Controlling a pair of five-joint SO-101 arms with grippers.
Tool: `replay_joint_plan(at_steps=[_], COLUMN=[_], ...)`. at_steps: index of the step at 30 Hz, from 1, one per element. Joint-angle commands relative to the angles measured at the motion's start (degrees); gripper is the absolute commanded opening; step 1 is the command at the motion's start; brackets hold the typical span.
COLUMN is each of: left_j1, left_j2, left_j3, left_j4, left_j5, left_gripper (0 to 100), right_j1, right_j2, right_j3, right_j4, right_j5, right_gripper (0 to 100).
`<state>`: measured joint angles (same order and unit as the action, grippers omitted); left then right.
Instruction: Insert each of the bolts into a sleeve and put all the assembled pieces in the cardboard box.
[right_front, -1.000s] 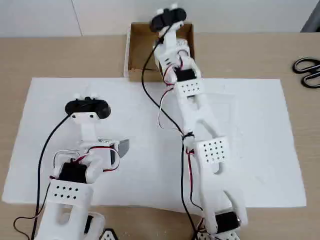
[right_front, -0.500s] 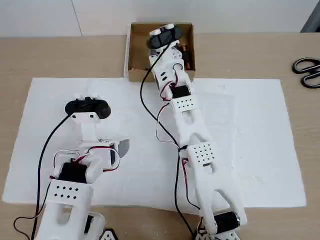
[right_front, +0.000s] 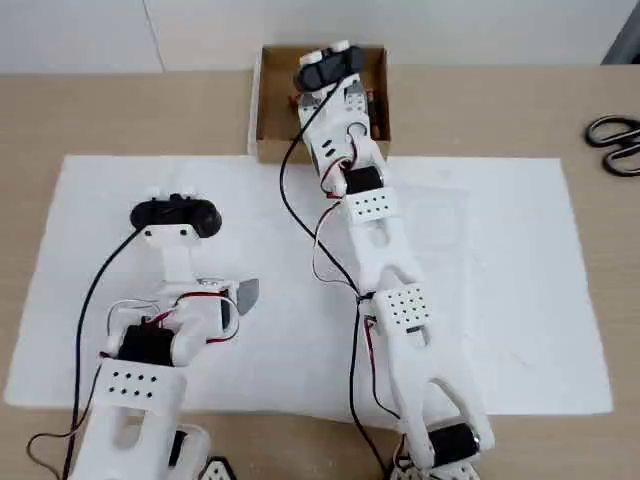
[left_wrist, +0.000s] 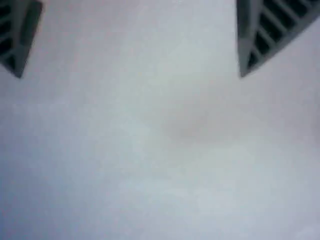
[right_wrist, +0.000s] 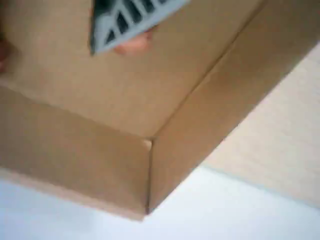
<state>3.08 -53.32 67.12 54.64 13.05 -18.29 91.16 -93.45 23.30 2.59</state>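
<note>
The cardboard box (right_front: 270, 105) stands at the table's far edge, just past the white sheet. My right gripper (right_front: 328, 95) hangs over its inside, open, with nothing seen between its fingers. Small orange pieces (right_front: 372, 100) lie in the box beside it. In the right wrist view a grey finger (right_wrist: 125, 20) is above the box floor next to an orange piece (right_wrist: 132, 45), and a box corner (right_wrist: 147, 145) is close below. My left gripper (left_wrist: 130, 75) is open over bare white sheet, low at the near left (right_front: 240, 295).
A white sheet (right_front: 500, 250) covers the middle of the wooden table. Black scissors (right_front: 615, 140) lie at the far right edge. Black cables run along both arms.
The right arm has drawn back from the box's far side toward its near wall. The left arm has not moved.
</note>
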Motion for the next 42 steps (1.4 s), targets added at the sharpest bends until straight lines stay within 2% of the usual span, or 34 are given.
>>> replay_joint_plan(at_steps=[1,9,19,25,28,39,42], left_j1=[0.2,-0.1,-0.2,-0.3,-0.3,-0.2,0.2], left_j2=[-1.4,-6.1,-31.5,-46.8,-51.8,-50.9,-50.9], left_j3=[-0.6,-1.7,-1.3,3.6,4.4,4.6,4.6], left_j4=[0.0,0.2,0.3,0.3,1.8,4.4,4.4], left_j5=[-0.4,-0.3,-0.2,-0.2,-0.1,-0.1,0.0], left_gripper=[26,26,26,26,26,26,26], right_j1=[0.2,0.6,0.6,0.6,1.8,2.9,3.0], right_j2=[-6.0,-21.1,-46.2,-59.8,-66.9,-87.9,-93.9], right_j3=[-3.0,-3.0,-3.0,-3.0,-2.9,-2.5,1.7], right_j4=[3.1,18.2,49.6,71.8,73.1,74.0,74.0], right_j5=[0.6,0.5,0.4,0.5,0.4,0.6,0.6], right_gripper=[24.2,24.2,24.2,24.2,24.2,24.2,24.2])
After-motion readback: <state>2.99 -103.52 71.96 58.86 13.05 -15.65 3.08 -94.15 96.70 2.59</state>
